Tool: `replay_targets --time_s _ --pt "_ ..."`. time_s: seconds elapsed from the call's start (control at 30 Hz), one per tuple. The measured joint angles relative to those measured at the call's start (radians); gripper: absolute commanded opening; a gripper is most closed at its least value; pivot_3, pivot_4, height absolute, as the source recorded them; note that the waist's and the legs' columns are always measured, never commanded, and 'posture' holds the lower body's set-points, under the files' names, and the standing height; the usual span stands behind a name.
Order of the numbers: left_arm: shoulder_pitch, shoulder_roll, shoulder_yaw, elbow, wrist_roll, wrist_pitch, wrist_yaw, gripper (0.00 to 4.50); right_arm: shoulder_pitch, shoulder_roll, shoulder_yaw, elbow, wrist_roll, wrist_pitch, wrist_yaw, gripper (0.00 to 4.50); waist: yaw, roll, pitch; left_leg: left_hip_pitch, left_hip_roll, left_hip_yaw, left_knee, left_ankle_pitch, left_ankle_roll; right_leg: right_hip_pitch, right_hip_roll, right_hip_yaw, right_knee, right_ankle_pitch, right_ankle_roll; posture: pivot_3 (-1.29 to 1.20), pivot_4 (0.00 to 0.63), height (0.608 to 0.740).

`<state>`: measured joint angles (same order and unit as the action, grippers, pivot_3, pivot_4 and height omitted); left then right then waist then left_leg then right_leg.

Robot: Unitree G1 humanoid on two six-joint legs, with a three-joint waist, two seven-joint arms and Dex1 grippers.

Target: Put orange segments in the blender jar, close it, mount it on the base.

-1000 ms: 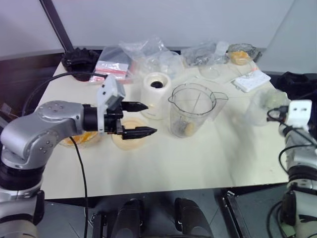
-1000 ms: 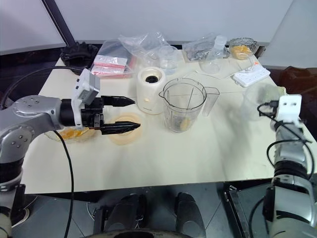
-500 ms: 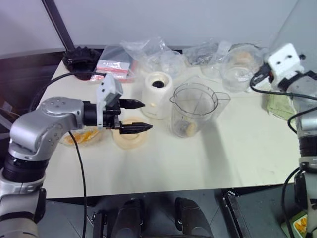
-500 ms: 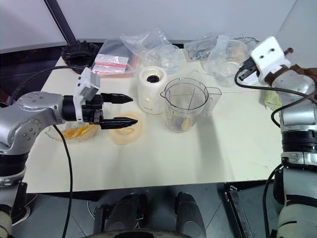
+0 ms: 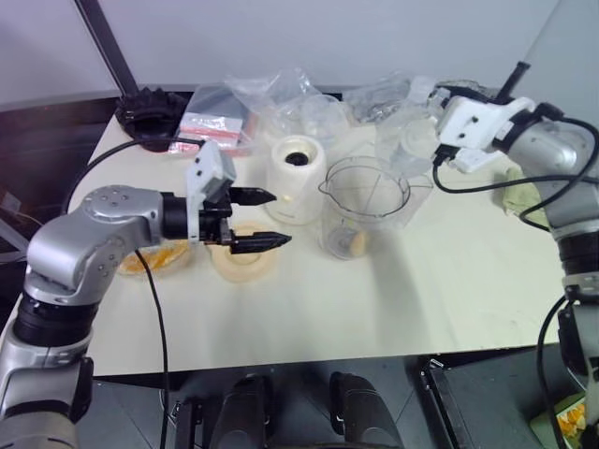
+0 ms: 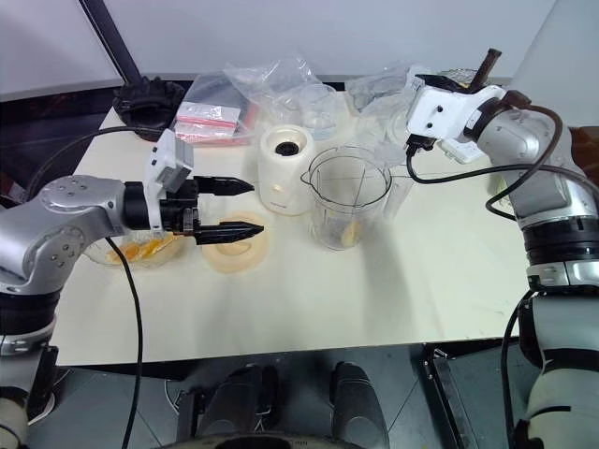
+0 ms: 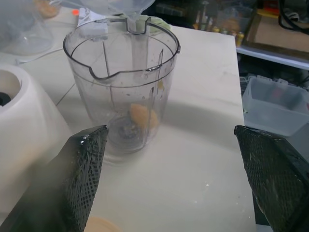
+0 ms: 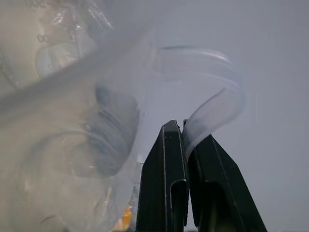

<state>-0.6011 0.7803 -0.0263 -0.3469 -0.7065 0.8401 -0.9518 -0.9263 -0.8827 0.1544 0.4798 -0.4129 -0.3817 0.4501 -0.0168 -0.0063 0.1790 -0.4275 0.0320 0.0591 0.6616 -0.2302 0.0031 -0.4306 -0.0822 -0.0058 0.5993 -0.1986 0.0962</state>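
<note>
Your left arm reaches in level from nine o'clock, its left gripper [image 5: 260, 220] spread wide, one black finger above the other, hovering over the flat round peach-cream lid [image 5: 245, 263] and pointing at the large clear plastic blender jar [image 5: 364, 217]. Your right arm is raised and bent in from two o'clock, with the right gripper [image 8: 186, 137] pressed together and pinching the handle of a clear plastic cup [image 5: 409, 142], which it holds in the air above the jar's far edge.

The jar stands upright near the table's middle, lid off, just at three o'clock of the cream-white squat cylindrical base [image 5: 298, 178] and not mounted on it.

The left wrist view looks straight through the jar wall and shows one pale orange segment [image 7: 143, 116] lying at the bottom beside the metal blades; the head views show this only as a small yellowish spot. The right wrist view shows the two fingers closed on the cup's thin curved handle, with a speck of orange low beside them, too blurred to identify. The head views alone show a crinkled clear bowl [image 5: 150, 259] of orange pieces at nine o'clock, partly behind your left arm; those pieces cannot be counted.

Count: one jar, one base, one lid, one held cup.
</note>
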Motion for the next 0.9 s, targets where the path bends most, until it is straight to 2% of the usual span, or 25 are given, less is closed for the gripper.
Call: replay_targets --time_s 0.53,0.9 --pt "0.009 -0.008 0.001 -0.018 -0.001 0.000 0.030 4.37 -0.061 0.000 0.041 0.094 -0.154 -0.121 -0.108 0.04 -0.003 0.000 0.000 0.000 0.000 0.000 0.000 0.000 0.000 0.000 0.000 0.000 0.000 0.000 0.000 0.00 0.150 0.740" --pt "0.009 -0.020 0.001 -0.018 0.000 0.000 0.033 4.37 -0.071 -0.002 0.048 0.095 -0.193 -0.162 -0.131 0.04 -0.002 0.000 0.000 0.000 0.000 0.000 0.000 0.000 0.000 0.000 0.000 0.000 0.000 0.000 0.000 0.00 0.150 0.740"
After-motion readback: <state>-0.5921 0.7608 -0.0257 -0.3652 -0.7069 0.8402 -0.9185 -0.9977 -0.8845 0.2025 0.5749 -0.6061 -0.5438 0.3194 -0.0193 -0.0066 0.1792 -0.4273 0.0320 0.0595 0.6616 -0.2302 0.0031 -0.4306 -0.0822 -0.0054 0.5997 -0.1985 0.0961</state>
